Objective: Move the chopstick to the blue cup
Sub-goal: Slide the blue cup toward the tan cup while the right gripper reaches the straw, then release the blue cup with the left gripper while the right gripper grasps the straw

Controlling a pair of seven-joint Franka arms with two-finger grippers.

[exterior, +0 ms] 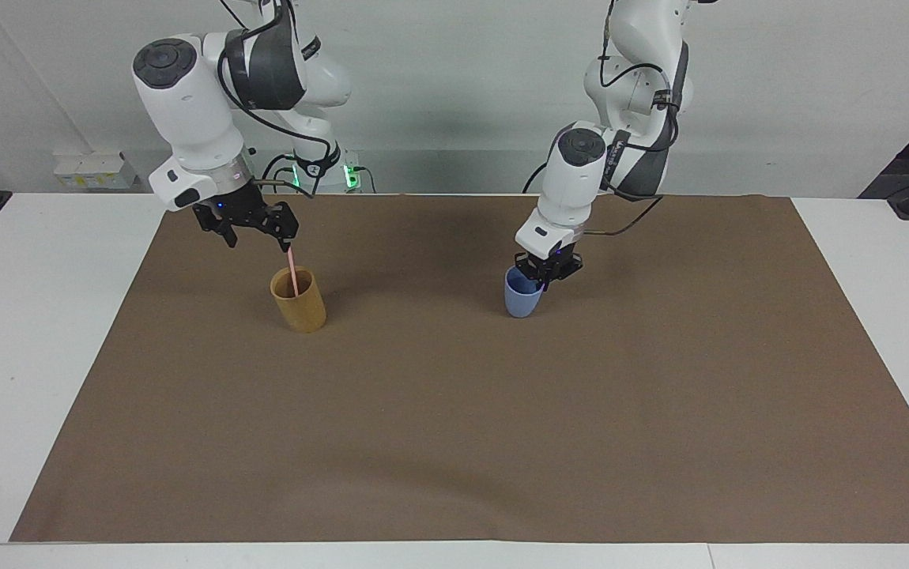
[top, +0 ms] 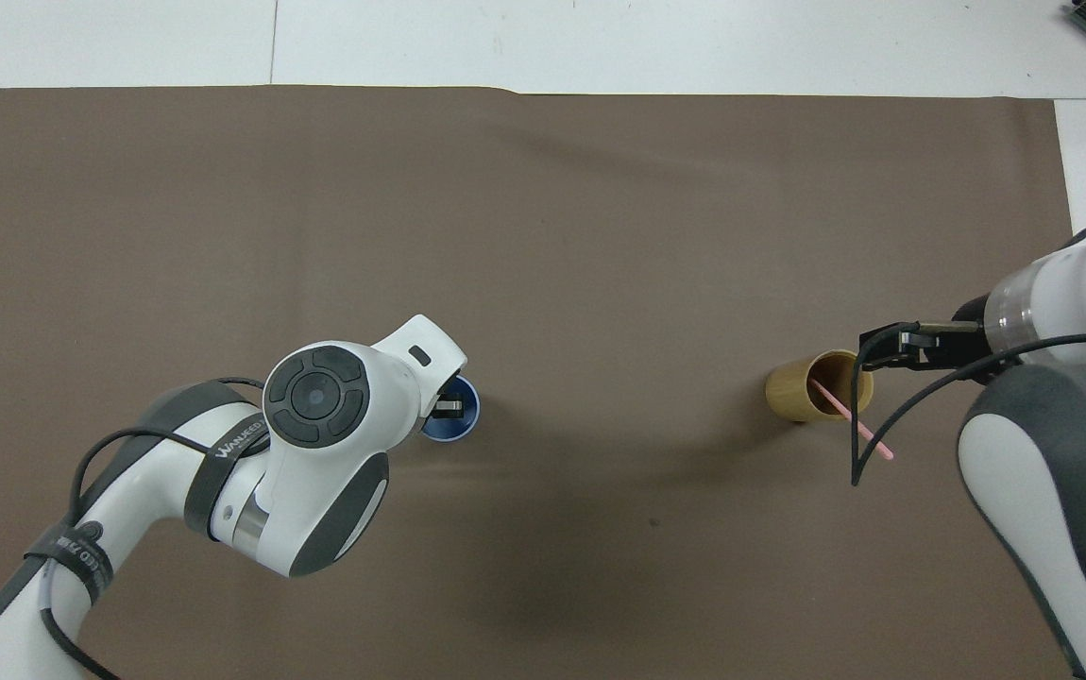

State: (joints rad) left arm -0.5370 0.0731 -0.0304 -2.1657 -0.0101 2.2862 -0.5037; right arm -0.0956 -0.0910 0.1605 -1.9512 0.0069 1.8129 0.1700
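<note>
Across the desk (exterior: 43, 316) in the facing view, you have a thin, straight, pale pink chopstick (exterior: 293, 273) standing in a tall tan-brown cylindrical cup (exterior: 300, 310) toward the right arm's end. It leans against the rim with its upper half sticking out, which leaves free length to pinch. The right gripper (exterior: 255, 229) hangs just above that cup with its jaws spread wide and empty, one fingertip right at the stick's top, so I judge it is lining up to grasp. The small light-blue plastic cup (exterior: 522, 300), smooth and tapering to its base, stands upright near the middle of the matte brown mat (exterior: 454, 435). The left gripper (exterior: 547, 275) is down at its rim, probably to steady so light a cup for the drop, but you cannot tell whether it clamps the wall or has let go. From overhead, the chopstick (top: 831, 404) runs slantwise out of the tan cup (top: 793, 397), its free end leaning toward the robots. The right gripper (top: 888, 342) sits over that cup's rim, on the right arm's side. The left gripper (top: 449, 408) reaches into the blue cup's (top: 456, 433) round mouth, and the two cups stand well apart.
</note>
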